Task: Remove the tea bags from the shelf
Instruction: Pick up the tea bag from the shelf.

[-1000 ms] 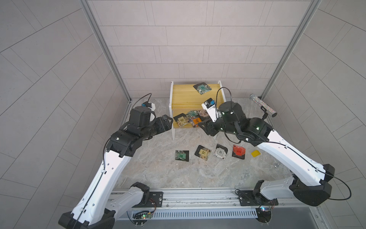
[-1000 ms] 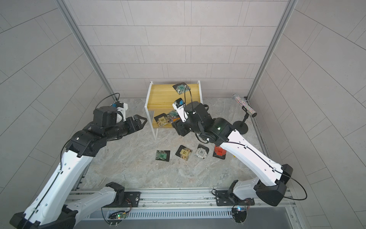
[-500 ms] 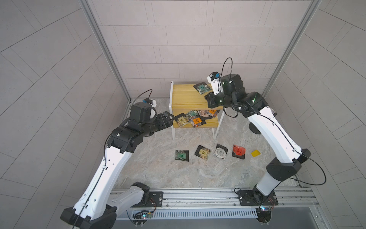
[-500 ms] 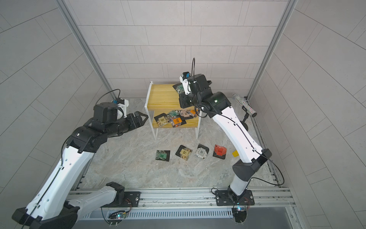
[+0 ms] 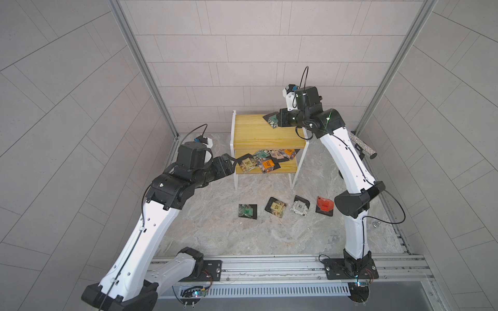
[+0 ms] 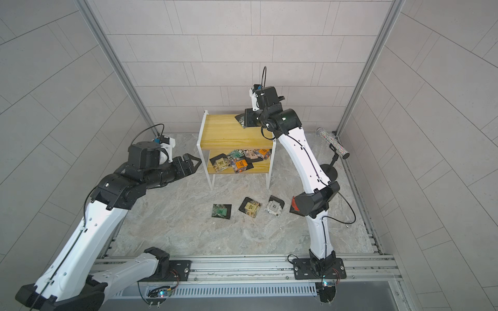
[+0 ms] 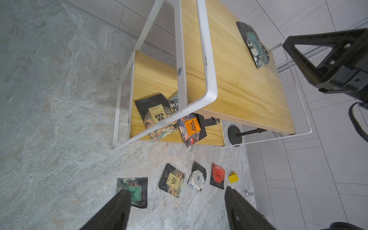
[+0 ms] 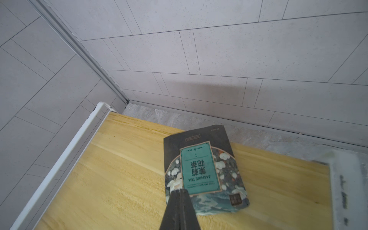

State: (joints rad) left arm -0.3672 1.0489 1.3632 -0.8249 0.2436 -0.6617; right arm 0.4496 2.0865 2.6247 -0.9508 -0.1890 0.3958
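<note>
The step in hand is clearing the top board of the shelf [image 5: 256, 129], where one teal tea bag [image 8: 201, 165] is lying near the back right corner. The right pincer [image 8: 180, 192] is sitting at the bag's near edge with its jaws together (whether they are nipping the foil or only touching it, I cannot tell). The left pincer [image 7: 177, 209] is hovering with jaws apart, just beside the shelf's left side at the level of the lower board, where a pile of tea bags [image 5: 265, 161] is waiting. Four more tea bags [image 5: 276, 207] are lying on the bench in front.

The bag is lying flat, label up, its long axis running from the right pincer toward the back wall, its far end reaching the board's rear edge.

Next, I judge, the bag is needing a sure hold and a lift clear of the white frame.
</note>
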